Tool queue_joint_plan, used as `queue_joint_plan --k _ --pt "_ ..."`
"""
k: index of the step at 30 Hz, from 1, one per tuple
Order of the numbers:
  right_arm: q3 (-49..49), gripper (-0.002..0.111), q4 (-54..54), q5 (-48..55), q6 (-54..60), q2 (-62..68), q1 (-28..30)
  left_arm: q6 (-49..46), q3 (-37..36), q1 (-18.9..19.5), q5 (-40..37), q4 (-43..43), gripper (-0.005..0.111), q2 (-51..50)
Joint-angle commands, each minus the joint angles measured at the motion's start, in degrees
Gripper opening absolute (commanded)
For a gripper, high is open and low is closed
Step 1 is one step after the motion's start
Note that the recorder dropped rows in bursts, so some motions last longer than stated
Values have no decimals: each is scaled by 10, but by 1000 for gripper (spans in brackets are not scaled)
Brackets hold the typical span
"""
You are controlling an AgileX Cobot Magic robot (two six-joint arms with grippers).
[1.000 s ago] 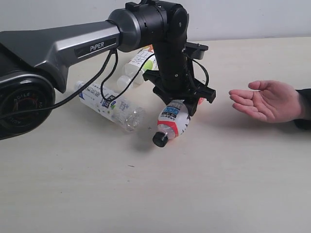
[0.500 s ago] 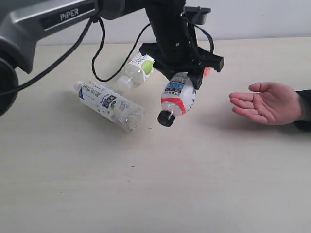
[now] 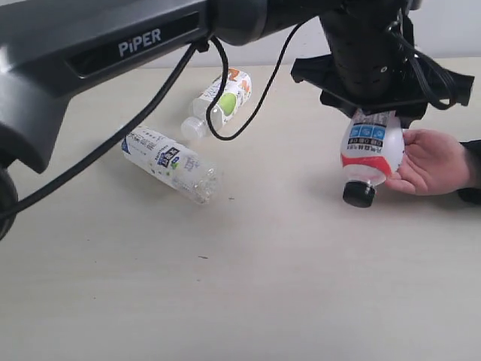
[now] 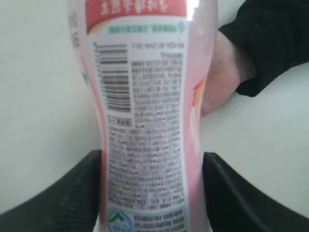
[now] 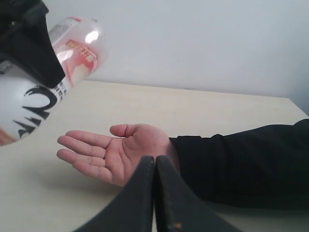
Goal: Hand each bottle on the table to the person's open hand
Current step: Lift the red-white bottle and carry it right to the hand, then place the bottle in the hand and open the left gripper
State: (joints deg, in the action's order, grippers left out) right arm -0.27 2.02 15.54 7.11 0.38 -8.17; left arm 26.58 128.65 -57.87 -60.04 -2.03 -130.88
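The clear plastic red-label, black-cap bottle [image 3: 370, 154] hangs cap-down above the pale surface [image 3: 263, 286], near the person's open hand [image 3: 434, 162], clamped in the left claw [image 3: 372, 113]. Settle it into that hand before loosening. The right claw [image 5: 155, 166] is pinched together, empty.

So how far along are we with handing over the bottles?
Done: no delivered bottle shows. In hand: the left gripper is clamped on the red-label bottle, cap down, right at the person's open hand, not yet released. Left: the blue-white-label bottle and the green-apple-label bottle lie on the table. No other bottle is in view.
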Motion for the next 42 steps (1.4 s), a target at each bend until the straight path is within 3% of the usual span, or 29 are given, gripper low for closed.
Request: queue_joint_plan --k 1,15,23,42 --pt "3 1 0 -2 2 -4 1 14 49 -9 5 -17 0 13" --pt "3 1 0 -2 2 -4 1 193 73 -10 76 -23 0 -33" --pt "3 1 0 -2 2 -4 1 217 73 6 135 71 0 -87" --pt "3 1 0 -2 2 -4 1 219 73 8 216 122 0 -163"
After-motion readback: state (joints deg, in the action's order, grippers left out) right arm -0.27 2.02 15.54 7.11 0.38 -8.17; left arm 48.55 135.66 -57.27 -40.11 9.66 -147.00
